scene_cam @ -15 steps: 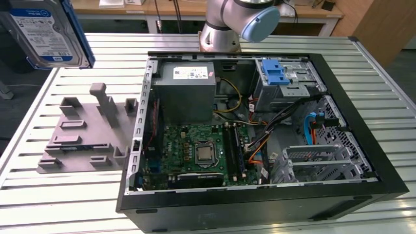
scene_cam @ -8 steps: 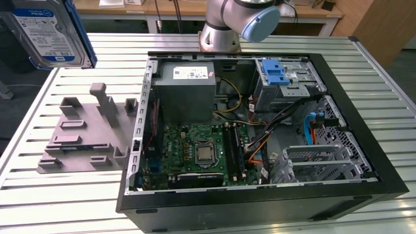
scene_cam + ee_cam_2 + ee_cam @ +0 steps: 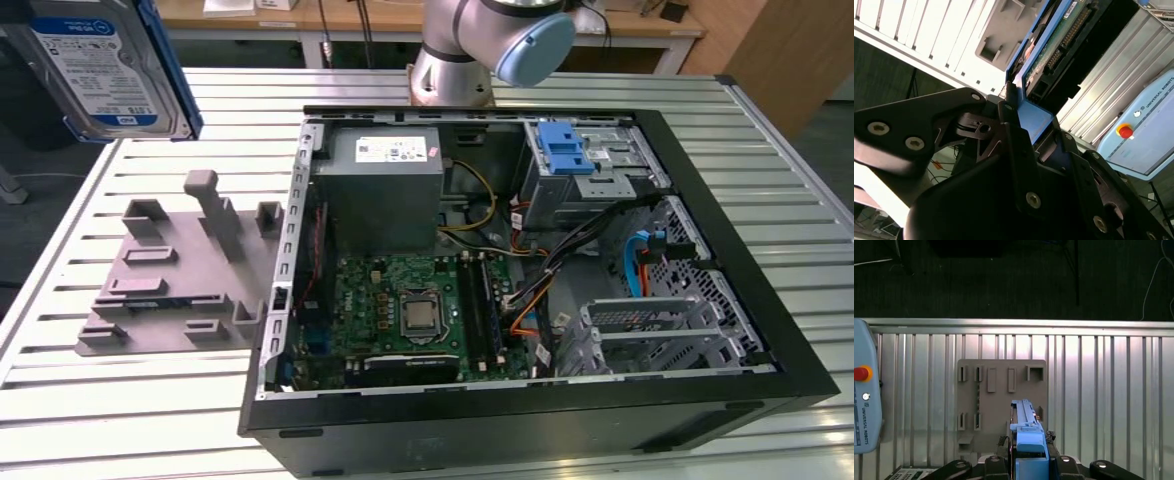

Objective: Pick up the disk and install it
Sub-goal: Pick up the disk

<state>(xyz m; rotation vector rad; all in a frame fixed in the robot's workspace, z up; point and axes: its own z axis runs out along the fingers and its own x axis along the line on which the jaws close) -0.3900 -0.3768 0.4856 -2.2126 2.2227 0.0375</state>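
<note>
- So, gripper [image 3: 1031, 122] status?
- Pinching the disk [image 3: 1054, 50] by the end of its blue carrier, fingers [image 3: 1010, 135] on opposite faces. Gripping at the end probably leaves the rest of the body free to enter a slot.
- Where's the disk?
- In the air, edge-on above the grey fixture [image 3: 1001, 395] and not touching it. In the exterior view it's high at that view's left, label side showing.
- Fixture?
- On the slatted table [image 3: 160, 420], just beside the computer case [image 3: 534, 250]. It has upright slots, likely to hold parts on edge for a pinch grasp.
- Case?
- On its side with the panel off, so the bays face up for access from above. The disk isn't in it, so the install isn't done.
</note>
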